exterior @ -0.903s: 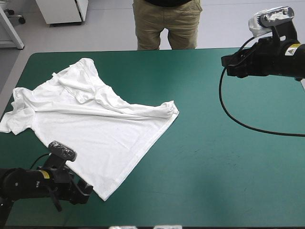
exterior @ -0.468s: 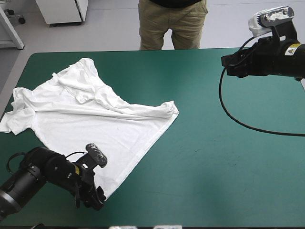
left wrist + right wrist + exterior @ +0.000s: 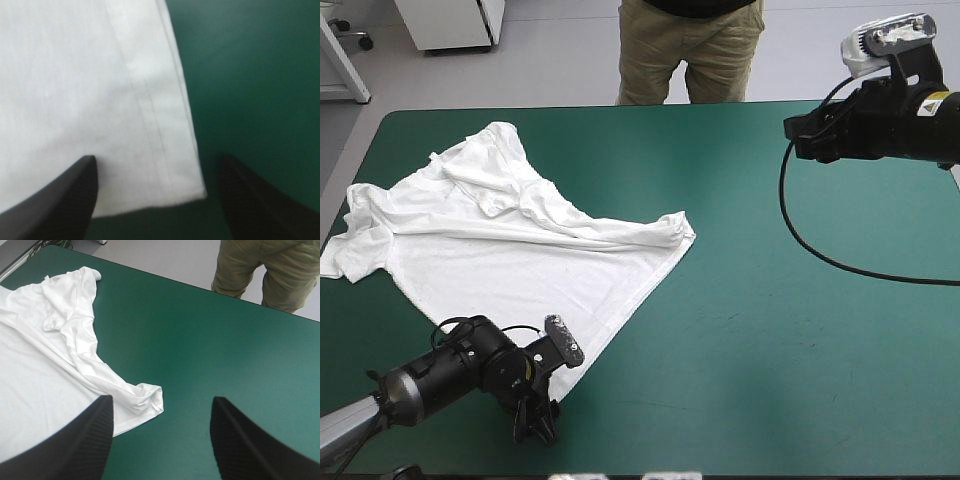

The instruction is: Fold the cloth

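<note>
Your left gripper (image 3: pixel 156 159) gapes over the near hem corner of the T-shirt (image 3: pixel 510 250), which lies on the table's (image 3: pixel 770 330) left half, while your right gripper (image 3: pixel 162 400) hangs released too, so closing off-centre could let that thin corner slip free.

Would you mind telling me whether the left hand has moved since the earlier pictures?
Yes. The left hand has swung rightward along the near edge of the table, reaching the near corner of the T-shirt, which has stayed put.

Illumination was bright, even and diffuse, from overhead. The T-shirt (image 3: pixel 510 255) showed only faint, soft-edged shadows along its folds. A broad pale sheen lay on the teal-green desk (image 3: pixel 770 320).
</note>
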You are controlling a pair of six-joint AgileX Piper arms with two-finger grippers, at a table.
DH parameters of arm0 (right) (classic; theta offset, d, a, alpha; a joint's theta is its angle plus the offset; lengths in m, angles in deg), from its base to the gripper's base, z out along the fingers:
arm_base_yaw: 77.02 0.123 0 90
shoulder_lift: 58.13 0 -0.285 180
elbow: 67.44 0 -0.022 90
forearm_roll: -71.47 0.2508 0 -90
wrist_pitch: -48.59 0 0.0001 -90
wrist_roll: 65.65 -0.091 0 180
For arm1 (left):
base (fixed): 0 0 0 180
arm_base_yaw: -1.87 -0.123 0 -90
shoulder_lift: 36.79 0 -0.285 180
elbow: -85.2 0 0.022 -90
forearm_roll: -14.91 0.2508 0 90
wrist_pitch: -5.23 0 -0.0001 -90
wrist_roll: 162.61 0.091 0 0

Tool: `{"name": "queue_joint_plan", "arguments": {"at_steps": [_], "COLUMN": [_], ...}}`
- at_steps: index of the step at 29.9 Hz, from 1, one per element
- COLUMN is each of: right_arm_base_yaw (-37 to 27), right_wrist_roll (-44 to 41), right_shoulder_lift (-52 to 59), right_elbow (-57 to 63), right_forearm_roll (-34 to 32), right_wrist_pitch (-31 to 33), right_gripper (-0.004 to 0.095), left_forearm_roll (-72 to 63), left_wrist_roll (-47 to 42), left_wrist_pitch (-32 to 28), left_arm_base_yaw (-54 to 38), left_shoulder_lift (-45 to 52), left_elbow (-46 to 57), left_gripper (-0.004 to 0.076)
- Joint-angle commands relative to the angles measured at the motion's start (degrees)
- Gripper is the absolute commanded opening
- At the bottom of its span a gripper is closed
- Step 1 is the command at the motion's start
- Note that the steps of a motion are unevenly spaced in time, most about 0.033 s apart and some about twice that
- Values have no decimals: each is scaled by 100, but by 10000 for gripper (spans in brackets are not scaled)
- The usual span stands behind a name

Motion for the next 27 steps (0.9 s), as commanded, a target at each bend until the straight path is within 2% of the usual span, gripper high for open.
{"name": "queue_joint_plan", "arguments": {"at_steps": [1, 8, 10, 12, 14, 15, 21, 23, 27], "right_arm_base_yaw": [-59, -59, -59, -59, -59, -59, 66, 389, 1231], "right_wrist_roll": [30, 30, 30, 30, 30, 30, 28, -63, -337], "right_shoulder_lift": [142, 142, 142, 142, 106, 90, -352, -598, -1194], "right_elbow": [-137, -137, -137, -137, -137, -137, -125, -125, -125], "right_forearm_roll": [158, 158, 158, 158, 158, 188, 698, 357, -995], "right_wrist_pitch": [-354, -240, -218, -190, -175, -176, 8, 8, 8], "right_gripper": [536, 536, 536, 536, 536, 535, 536, 536, 536], "left_forearm_roll": [-95, -103, -123, -218, -275, -277, -283, -283, -283], "left_wrist_roll": [-107, -133, -210, -236, -236, -236, -680, -746, -883], "left_wrist_pitch": [-342, 68, 249, 388, 356, 294, 11, 65, 244], "left_arm_base_yaw": [43, 43, 43, 43, 43, 43, 43, 43, 43], "left_shoulder_lift": [-170, -744, -780, -780, -780, -780, -780, -780, -780], "left_elbow": [-123, -123, -123, -123, -123, -123, -50, -36, -36], "left_gripper": [493, 475, 400, 238, 29, -5, -9, -9, -9]}}
